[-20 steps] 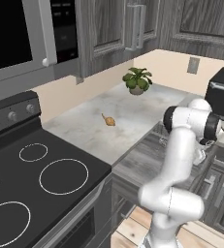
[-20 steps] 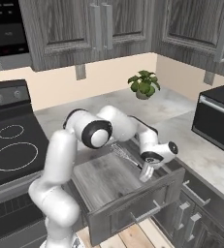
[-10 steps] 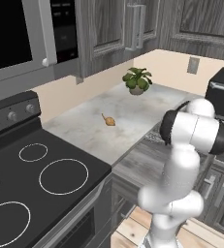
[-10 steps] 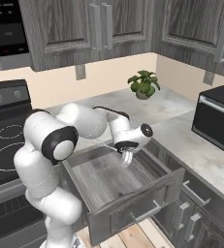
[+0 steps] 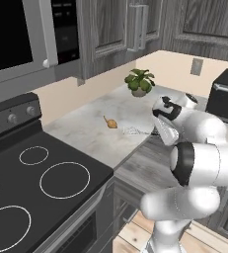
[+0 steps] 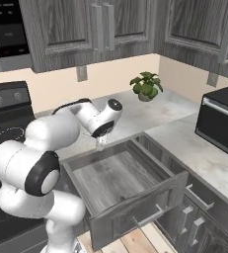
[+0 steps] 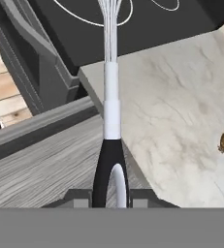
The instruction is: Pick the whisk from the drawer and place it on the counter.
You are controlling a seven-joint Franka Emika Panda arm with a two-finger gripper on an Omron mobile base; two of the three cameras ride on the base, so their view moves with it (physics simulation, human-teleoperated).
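Observation:
The whisk (image 7: 111, 101) runs up the middle of the hand view, black handle low, silver wire head over the black stovetop's edge. My gripper (image 7: 108, 198) is shut on the handle. In the left base view the gripper (image 5: 155, 129) holds the whisk (image 5: 132, 131) level, its wire head just above the counter (image 5: 91, 131) near the edge. The right base view has the gripper (image 6: 101, 140) at the back left corner of the open drawer (image 6: 115, 180), whose grey wood tray lies bare. The counter (image 7: 181, 116) lies to the right of the whisk, the drawer (image 7: 40, 164) to its left.
A small orange-brown lump with a stalk (image 5: 111, 123) lies on the counter close to the whisk's head. A potted plant (image 5: 139, 82) stands at the back corner. The black stovetop (image 5: 41, 183) lies left, a black oven box (image 6: 221, 121) right.
The arm has swung from over the drawer's right front to its back left corner, carrying the whisk up out of the tray to the counter's edge.

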